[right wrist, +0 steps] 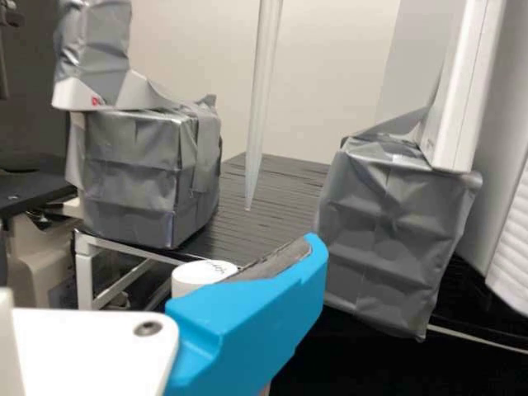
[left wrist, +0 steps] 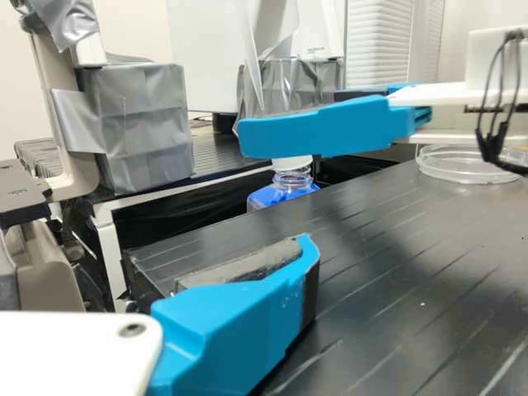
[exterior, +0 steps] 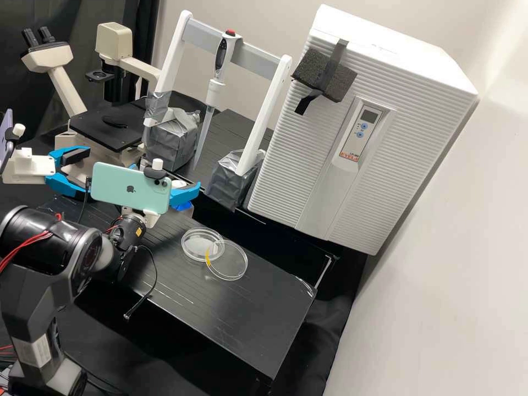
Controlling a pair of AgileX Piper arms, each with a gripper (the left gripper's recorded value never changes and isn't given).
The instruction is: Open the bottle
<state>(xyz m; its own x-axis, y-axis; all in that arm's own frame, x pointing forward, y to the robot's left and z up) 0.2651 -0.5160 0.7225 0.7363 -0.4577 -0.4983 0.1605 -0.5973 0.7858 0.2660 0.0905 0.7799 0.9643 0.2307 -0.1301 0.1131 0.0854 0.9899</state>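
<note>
Currently, the bottle [left wrist: 285, 191] stands upright at the far edge of the black table [exterior: 247, 308], close to the tape-wrapped foot [exterior: 171, 137] of the pipette stand. Its body looks blue and its white cap [left wrist: 293, 162] is still on. The right claw [exterior: 184, 193] sits at cap height, right against the cap (in the right wrist view the cap's top peeks out just beside it). It is open, not clenched on the cap but merely next to it. A teal phone [exterior: 130, 188] is mounted on that arm's wrist.

The left claw [exterior: 77, 168] hangs low beside the table, well apart from the bottle. It is released, with its two blue fingers [exterior: 66, 184] spread and nothing between them.

Two clear petri dishes [exterior: 202, 243] lie near the middle of the table, with one overlapping the other's rim. A pipette [exterior: 217, 82] hangs tip-down from the stand's crossbar. A ribbed white appliance [exterior: 363, 126] stands behind the table, and a microscope [exterior: 104, 71] stands at the back left.
</note>
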